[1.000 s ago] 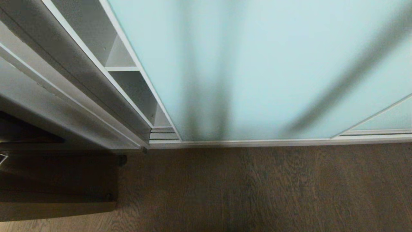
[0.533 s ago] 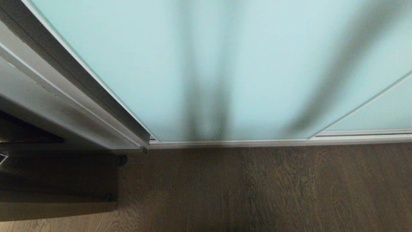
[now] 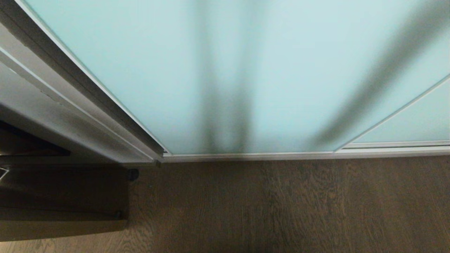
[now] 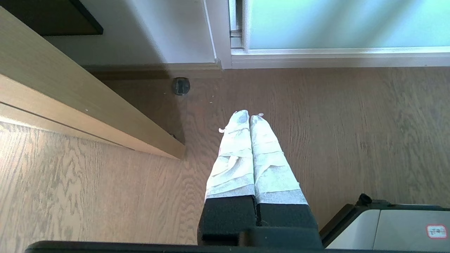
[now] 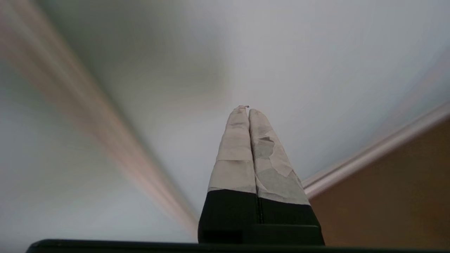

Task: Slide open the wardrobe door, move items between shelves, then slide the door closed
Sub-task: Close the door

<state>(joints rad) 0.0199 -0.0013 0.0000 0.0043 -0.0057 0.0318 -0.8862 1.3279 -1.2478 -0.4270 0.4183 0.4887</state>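
The sliding wardrobe door [image 3: 175,70], frosted pale aqua glass in a thin silvery frame, fills the head view and meets the wardrobe's left side post [image 3: 70,105]. The shelves and the items are hidden behind it. Neither arm shows in the head view. My right gripper [image 5: 248,109] is shut on nothing, its taped fingers pressed together close in front of the pale door glass [image 5: 299,52]. My left gripper [image 4: 249,116] is shut and empty too. It hangs parked over the wooden floor, short of the door's bottom corner [image 4: 334,24].
A second aqua panel [image 3: 415,123] overlaps at the right, behind the bottom track [image 3: 281,155]. Brown wood floor [image 3: 281,211] lies in front. A dark wooden board [image 3: 52,196] stands at the left, with a round floor stop [image 4: 180,86] near it. My base [image 4: 386,228] is close by.
The door has slid left across the opening. The shelves that showed beside the side post a second ago are now covered, and the door's edge has reached the post.
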